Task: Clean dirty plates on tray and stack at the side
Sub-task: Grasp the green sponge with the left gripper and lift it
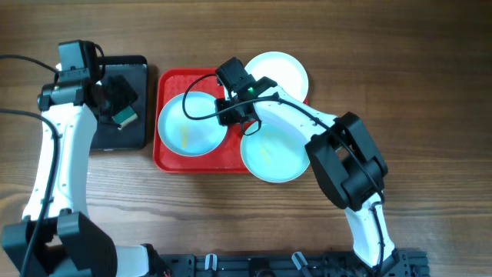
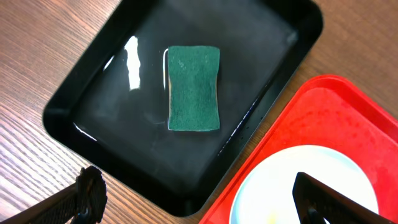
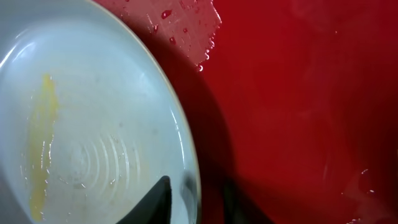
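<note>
**Right claw at smeared plate's rim, left claw open over bin**

Right claw (image 3: 194, 200) sits astride the rim of a mint plate (image 3: 93, 124), with one finger inside the rim and a dark shape just outside it. We can't tell if it's pinching the rim or only around it. That plate lies on the left half of the tray (image 3: 298, 93) and has a yellow smear (image 3: 43, 137) across its centre. There are droplets (image 3: 186, 25) on the tray just past the rim.

Two more plates are on the tray's right side. The cream plate (image 1: 283, 69) is at the far corner, overhanging the far rim. The second mint plate (image 1: 269, 158) is at the near corner, overhanging onto the tabletop (image 1: 430, 77), with faint yellow marks. The right arm (image 1: 350, 161) crosses both, so we can't see whether they touch.

Left claw (image 2: 194, 180) is released, fingers wide apart, hovering over the bin (image 2: 99, 93) and gripping nothing. The sponge (image 2: 194, 88) lies flat in the bin's middle, green side up, apart from both fingers. The bin sits just left of the tray, with a thin strip of tabletop between them.
</note>
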You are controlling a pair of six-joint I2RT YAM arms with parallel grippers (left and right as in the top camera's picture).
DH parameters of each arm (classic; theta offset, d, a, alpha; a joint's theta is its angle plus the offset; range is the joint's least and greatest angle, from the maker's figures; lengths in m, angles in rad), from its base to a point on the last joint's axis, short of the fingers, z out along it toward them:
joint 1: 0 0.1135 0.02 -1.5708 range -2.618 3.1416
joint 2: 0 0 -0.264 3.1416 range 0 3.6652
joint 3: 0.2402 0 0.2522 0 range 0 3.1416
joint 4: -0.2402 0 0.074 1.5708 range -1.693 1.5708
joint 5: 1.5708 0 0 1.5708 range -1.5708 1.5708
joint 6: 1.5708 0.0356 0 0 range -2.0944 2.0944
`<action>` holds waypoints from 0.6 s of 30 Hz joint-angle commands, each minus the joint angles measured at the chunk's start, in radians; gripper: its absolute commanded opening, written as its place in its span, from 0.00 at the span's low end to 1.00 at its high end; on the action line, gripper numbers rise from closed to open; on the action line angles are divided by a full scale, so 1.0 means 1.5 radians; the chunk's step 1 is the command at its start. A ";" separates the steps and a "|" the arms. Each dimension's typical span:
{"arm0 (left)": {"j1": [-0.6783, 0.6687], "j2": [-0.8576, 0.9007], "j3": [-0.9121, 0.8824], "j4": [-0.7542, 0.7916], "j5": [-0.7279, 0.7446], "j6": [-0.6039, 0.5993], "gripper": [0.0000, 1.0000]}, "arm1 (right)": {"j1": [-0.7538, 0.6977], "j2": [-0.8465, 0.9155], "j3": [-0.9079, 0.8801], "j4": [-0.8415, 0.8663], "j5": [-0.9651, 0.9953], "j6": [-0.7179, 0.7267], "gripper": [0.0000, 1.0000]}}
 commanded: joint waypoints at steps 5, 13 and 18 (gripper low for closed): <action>0.004 0.053 0.010 0.005 -0.009 0.013 0.94 | 0.002 0.022 0.012 -0.001 0.032 0.033 0.10; 0.004 0.071 0.010 0.030 -0.009 0.013 0.93 | 0.002 0.024 0.012 -0.002 0.031 0.033 0.04; 0.004 0.078 0.010 0.076 -0.009 0.013 0.87 | 0.002 0.024 0.012 -0.004 0.031 0.033 0.04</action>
